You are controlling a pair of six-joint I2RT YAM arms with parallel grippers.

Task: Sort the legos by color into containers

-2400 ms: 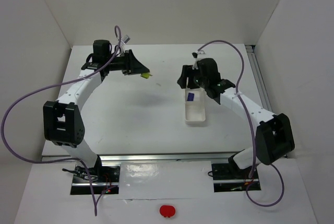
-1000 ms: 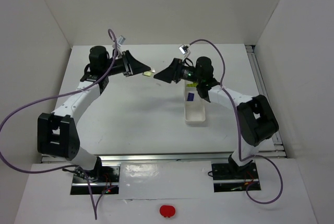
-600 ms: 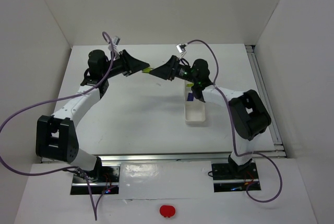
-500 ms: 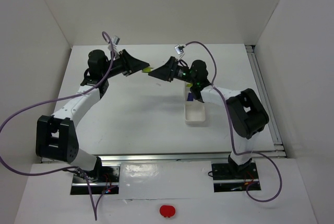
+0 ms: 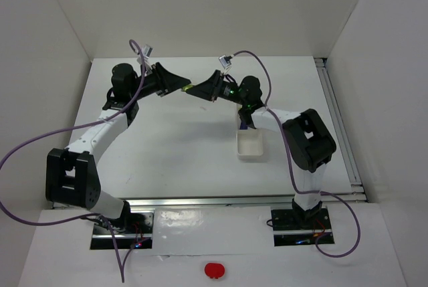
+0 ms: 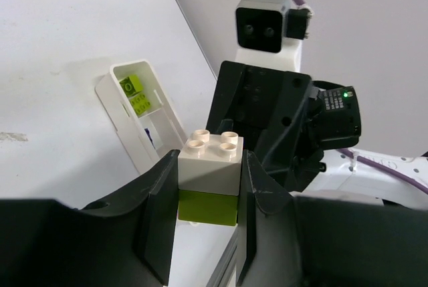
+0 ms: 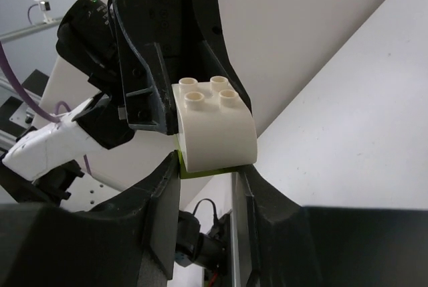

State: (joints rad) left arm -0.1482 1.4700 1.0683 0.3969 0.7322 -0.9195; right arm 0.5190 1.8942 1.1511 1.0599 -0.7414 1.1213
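Overhead, two tools stood nose to nose in the air above the surface (image 5: 174,153). The left tool (image 5: 185,87) and the right tool (image 5: 196,91) were both clamped on one two-brick stack (image 6: 208,181), made up of one white brick (image 7: 215,128) seated on one yellow-green brick (image 6: 207,208). One white tray (image 5: 251,145) lay on the surface at about 4 o'clock from the stack. In the left wrist view, its end compartment held what looked like two yellow-green bricks (image 6: 137,94), and the next compartment held one dark blue piece (image 6: 148,138).
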